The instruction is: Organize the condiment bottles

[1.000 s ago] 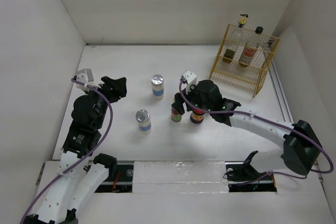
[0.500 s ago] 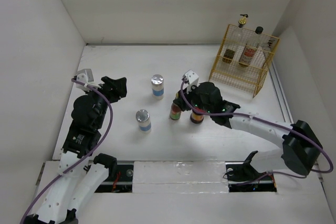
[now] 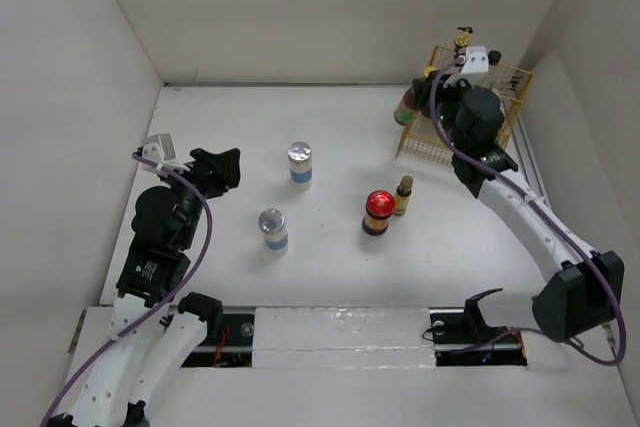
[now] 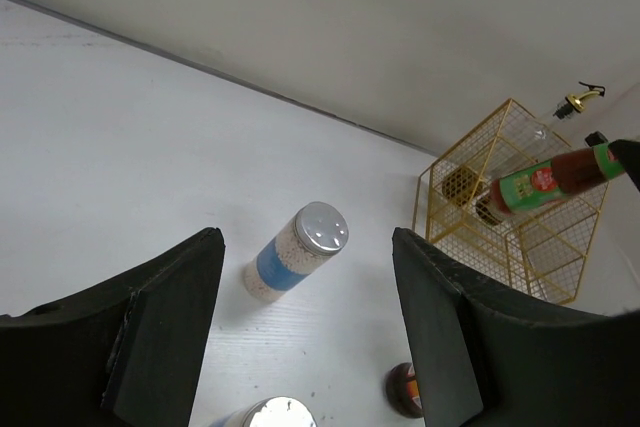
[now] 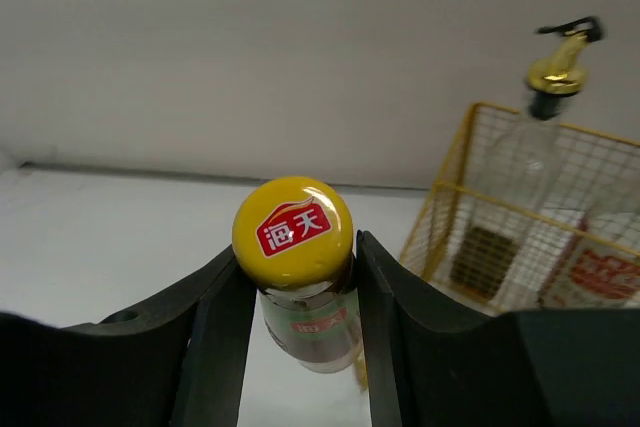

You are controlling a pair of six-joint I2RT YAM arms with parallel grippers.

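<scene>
Two shakers (image 3: pixel 299 163), the red-lidded jar (image 3: pixel 377 212) and a brown-capped bottle (image 3: pixel 403 195) are seen on the tabletop (image 3: pixel 200 127). Yellow-capped sauce bottle (image 5: pixel 293 232) is clamped in the right hand (image 5: pixel 296 259) beside the basket (image 3: pixel 440 143), left hand (image 4: pixel 305 267) is kept spread wide.

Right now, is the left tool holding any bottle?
No, the left tool is open with nothing in it; a shaker stands apart, beyond it.
</scene>
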